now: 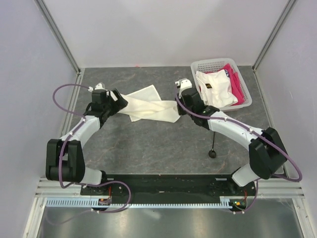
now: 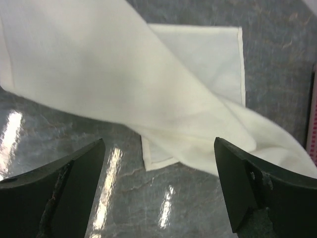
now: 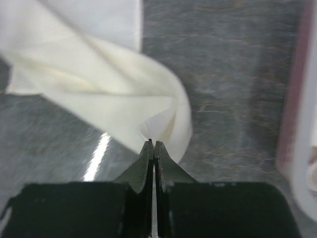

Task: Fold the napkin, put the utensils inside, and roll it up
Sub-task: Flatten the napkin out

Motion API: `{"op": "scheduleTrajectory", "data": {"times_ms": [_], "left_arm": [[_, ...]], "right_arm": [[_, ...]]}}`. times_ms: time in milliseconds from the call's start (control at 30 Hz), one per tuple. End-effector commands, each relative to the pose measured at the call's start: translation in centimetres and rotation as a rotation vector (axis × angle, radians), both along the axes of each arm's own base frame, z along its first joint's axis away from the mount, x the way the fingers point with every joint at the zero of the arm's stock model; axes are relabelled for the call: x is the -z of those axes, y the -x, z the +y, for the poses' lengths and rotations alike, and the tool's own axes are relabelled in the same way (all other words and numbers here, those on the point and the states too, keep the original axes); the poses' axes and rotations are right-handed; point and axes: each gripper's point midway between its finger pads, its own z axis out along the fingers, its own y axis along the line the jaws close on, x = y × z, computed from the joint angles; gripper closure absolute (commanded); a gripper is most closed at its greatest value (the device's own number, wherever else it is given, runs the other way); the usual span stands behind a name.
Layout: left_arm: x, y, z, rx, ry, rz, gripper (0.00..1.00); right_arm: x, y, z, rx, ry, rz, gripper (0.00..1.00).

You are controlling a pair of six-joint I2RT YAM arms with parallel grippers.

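- Top view only: the spoon (image 1: 213,143) lies on the table (image 1: 148,148) beside the R forearm, well apart from the napkin (image 1: 148,105). Neither wrist cam shows it.
- Top view: a white basket (image 1: 213,62) at far right holds a white garment (image 1: 213,88) and a pink cloth (image 1: 237,85).
- L wrist cam: the left gripper (image 2: 159,144) has its jaws spread wide w/ nothing between them. Just ahead, one hemmed layer of the napkin lies flat, and a raised band of cloth crosses over it.
- R wrist cam: the right gripper (image 3: 153,145) is pinched fully together on a fold at the napkin's end — the cloth twists away to upper left. The basket wall shows blurred at the right edge.
- Writing: there is a small dark mark on the garment, too small to read.
- Pose: both arms are bent at the elbow and reach inward. The L gripper is at the napkin's left end and the R gripper at its right end, w/ the cloth strung between them mid-table.
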Motion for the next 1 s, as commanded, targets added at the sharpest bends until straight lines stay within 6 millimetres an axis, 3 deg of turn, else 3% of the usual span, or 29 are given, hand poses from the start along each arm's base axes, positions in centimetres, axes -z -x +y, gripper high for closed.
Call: {"op": "scheduleTrajectory", "data": {"times_ms": [0, 33, 67, 133, 167, 267, 333, 367, 400, 433, 467, 500, 533, 567, 600, 633, 667, 700, 733, 767, 800, 833, 867, 900, 933, 967], "left_arm": [[-0.5, 0.7, 1.1, -0.047, -0.061, -0.050, 0.01], [-0.4, 0.9, 1.8, -0.071, -0.072, -0.050, 0.00], [-1.2, 0.9, 3.5, -0.122, -0.082, -0.069, 0.00], [-2.4, 0.5, 5.4, -0.169, -0.075, -0.097, 0.00], [-3.1, 0.3, 6.9, -0.202, -0.072, -0.111, 0.00], [-4.5, -0.5, 8.3, -0.232, -0.099, -0.119, 0.00], [-4.4, -1.9, 8.9, -0.227, -0.131, -0.090, 0.00], [-3.7, -2.4, 8.9, -0.219, -0.142, -0.062, 0.00], [-3.3, -3.8, 9.1, -0.210, -0.156, -0.036, 0.00], [-2.3, -4.0, 9.2, -0.204, -0.160, 0.010, 0.00], [-1.9, -4.4, 9.2, -0.199, -0.163, 0.029, 0.00], [-2.6, -5.4, 9.2, -0.196, -0.165, 0.016, 0.00], [-1.6, -5.9, 9.3, -0.191, -0.162, 0.038, 0.00], [-1.5, -6.3, 9.2, -0.185, -0.160, 0.039, 0.00], [-2.2, -7.3, 9.2, -0.175, -0.166, 0.023, 0.01], [-1.0, -7.6, 8.9, -0.156, -0.165, 0.053, 0.01], [-0.6, -8.0, 8.9, -0.146, -0.167, 0.064, 0.02], [-1.2, -8.9, 9.0, -0.131, -0.175, 0.054, 0.03], [0.3, -9.3, 8.8, -0.116, -0.177, 0.090, 0.04], [1.1, -9.2, 8.9, -0.109, -0.183, 0.125, 0.05], [0.5, -10.0, 9.0, -0.108, -0.185, 0.117, 0.06], [1.0, -10.2, 9.1, -0.104, -0.187, 0.132, 0.07], [1.6, -10.6, 9.1, -0.096, -0.194, 0.147, 0.08], [1.9, -10.9, 9.1, -0.093, -0.196, 0.155, 0.10], [2.2, -11.0, 9.2, -0.093, -0.202, 0.164, 0.10], [2.5, -11.6, 9.4, -0.088, -0.214, 0.168, 0.11]], "right_arm": [[-2.9, 7.6, 7.3, -0.317, -0.160, 0.020, 1.00], [-2.2, 9.5, 8.1, -0.373, -0.160, 0.042, 1.00], [-2.8, 12.8, 10.3, -0.469, -0.175, 0.041, 1.00], [-1.8, 16.3, 11.6, -0.542, -0.174, 0.076, 1.00], [-1.6, 19.6, 13.2, -0.644, -0.187, 0.104, 1.00], [-1.8, 23.8, 14.6, -0.754, -0.230, 0.161, 1.00], [-2.4, 24.1, 14.8, -0.759, -0.249, 0.164, 0.97], [-2.3, 23.0, 14.4, -0.707, -0.219, 0.144, 0.84], [-2.4, 22.2, 14.2, -0.675, -0.198, 0.125, 0.47], [-3.6, 20.7, 14.3, -0.624, -0.183, 0.081, 0.38], [-2.4, 18.5, 13.4, -0.545, -0.109, 0.083, 0.31], [-4.2, 16.7, 13.7, -0.501, -0.123, 0.058, 0.25], [-4.1, 15.1, 13.4, -0.457, -0.116, 0.072, 0.24], [-2.3, 12.4, 12.3, -0.379, -0.107, 0.137, 0.25], [-3.4, 10.4, 12.6, -0.351, -0.138, 0.134, 0.27], [-3.2, 7.7, 11.3, -0.289, -0.150, 0.147, 0.28], [-1.2, 6.2, 11.2, -0.258, -0.131, 0.188, 0.28], [-2.2, 4.5, 11.5, -0.239, -0.146, 0.166, 0.28], [-1.9, 2.7, 10.9, -0.205, -0.139, 0.166, 0.28], [0.6, 1.6, 11.0, -0.185, -0.101, 0.212, 0.28], [-0.3, -0.1, 11.5, -0.175, -0.110, 0.186, 0.29], [0.4, -1.3, 10.9, -0.147, -0.090, 0.203, 0.29], [3.0, -2.3, 10.9, -0.126, -0.052, 0.239, 0.30], [1.9, -4.3, 10.9, -0.088, -0.036, 0.192, 0.31], [2.7, -4.9, 10.3, -0.060, 0.010, 0.206, 0.31], [5.3, -5.7, 10.1, -0.037, 0.074, 0.231, 0.31]]}}
